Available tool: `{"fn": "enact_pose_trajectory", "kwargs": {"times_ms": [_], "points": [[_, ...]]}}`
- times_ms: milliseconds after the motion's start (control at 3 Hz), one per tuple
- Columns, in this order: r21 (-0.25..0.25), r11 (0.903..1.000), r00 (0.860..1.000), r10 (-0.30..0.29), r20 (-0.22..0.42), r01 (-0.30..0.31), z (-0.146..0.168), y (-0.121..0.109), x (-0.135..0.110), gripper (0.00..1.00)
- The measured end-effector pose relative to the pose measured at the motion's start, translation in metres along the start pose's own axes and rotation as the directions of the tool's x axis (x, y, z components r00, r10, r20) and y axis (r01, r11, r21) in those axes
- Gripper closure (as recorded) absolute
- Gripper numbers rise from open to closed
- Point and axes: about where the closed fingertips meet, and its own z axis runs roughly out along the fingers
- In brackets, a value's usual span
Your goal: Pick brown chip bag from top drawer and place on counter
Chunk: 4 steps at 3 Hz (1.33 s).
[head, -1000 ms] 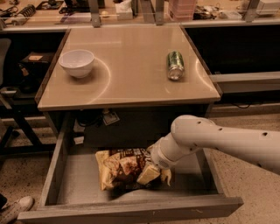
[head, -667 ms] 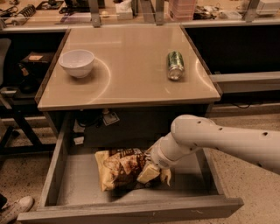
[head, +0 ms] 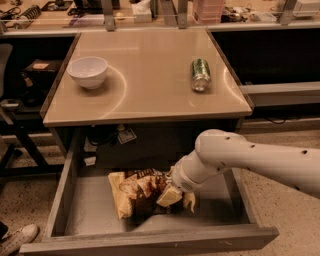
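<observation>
The brown chip bag [head: 137,192] lies in the middle of the open top drawer [head: 90,215], dark brown with pale yellow ends. My gripper [head: 170,196] reaches down from the right at the end of the white arm [head: 250,160] and sits on the bag's right end. The bag's right edge bunches around the pale finger [head: 168,196]. The bag rests on the drawer bottom. The beige counter [head: 145,90] stands above and behind the drawer.
A white bowl [head: 88,71] stands at the counter's left. A green drinks can [head: 200,74] lies on its side at the right. A cluttered bench [head: 150,12] runs behind. A shoe [head: 15,237] shows on the floor at the lower left.
</observation>
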Motion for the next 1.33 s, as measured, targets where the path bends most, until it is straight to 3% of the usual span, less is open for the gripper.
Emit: {"fn": "enact_pose_trajectory", "kwargs": {"times_ms": [333, 667, 1333], "points": [[0.027, 0.9996, 1.0, -0.011, 0.029, 0.01, -0.028, -0.001, -0.025, 1.0], [0.055, 0.9985, 1.0, -0.002, 0.017, 0.001, -0.065, -0.004, -0.051, 1.0], [0.071, 0.9957, 0.998, 0.059, 0.0, -0.059, -0.121, 0.006, -0.083, 1.0]]}}
